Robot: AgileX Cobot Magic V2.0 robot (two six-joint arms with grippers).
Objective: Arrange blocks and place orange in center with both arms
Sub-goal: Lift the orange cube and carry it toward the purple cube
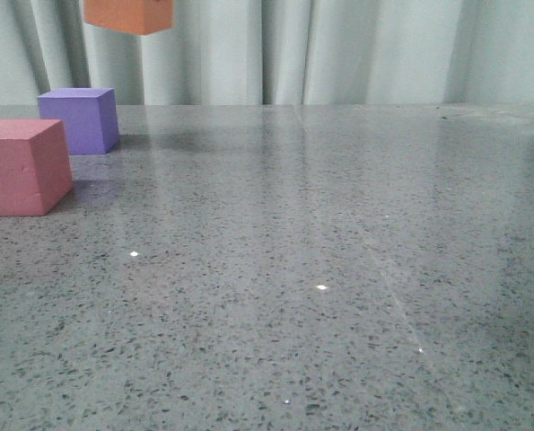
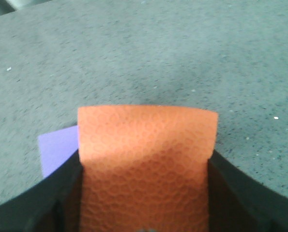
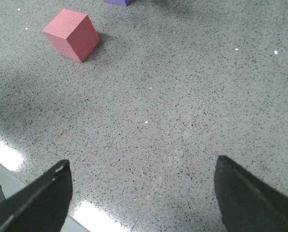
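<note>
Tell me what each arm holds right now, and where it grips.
The left gripper holds the orange cube by two opposite side faces, lifted off the table. The right gripper holds nothing, jaws open.

Matte orange foam cube (image 1: 128, 14) cropped by frame top; matte purple foam cube (image 2: 58, 150) fully visible below it; pink foam cube (image 1: 21, 167) clipped at left.

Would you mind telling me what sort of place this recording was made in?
Probably a robot test bench: a bare speckled grey table, a plain curtain backdrop, and only foam cubes like the pink cube.
</note>
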